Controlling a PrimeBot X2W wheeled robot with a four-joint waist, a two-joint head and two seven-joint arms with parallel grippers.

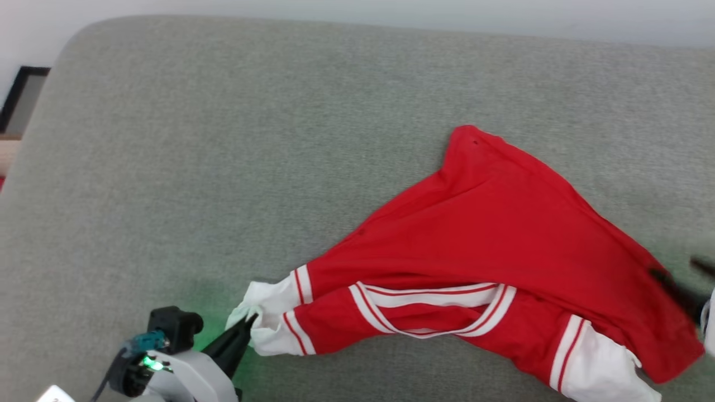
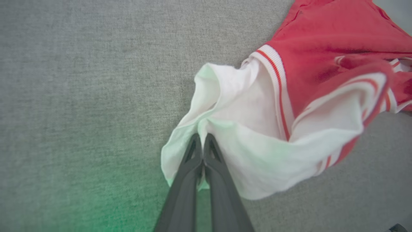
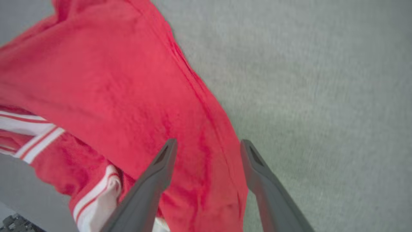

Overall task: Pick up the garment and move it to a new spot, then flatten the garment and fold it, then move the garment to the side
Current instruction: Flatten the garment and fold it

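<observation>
left pincer (image 2: 202,138) pinched shut on jersey (image 1: 480,223) white sleeve (image 2: 238,129), likely to pull it flat | right pincer (image 3: 208,148) gapes empty, red hem (image 3: 215,138) between its fingers

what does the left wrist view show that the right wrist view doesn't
Left wrist view: the left claw shut on the white sleeve of the garment. Right wrist view: the right claw open, astride the garment's red edge. Both: red fabric of the garment lying on the grey fabric surface.
</observation>
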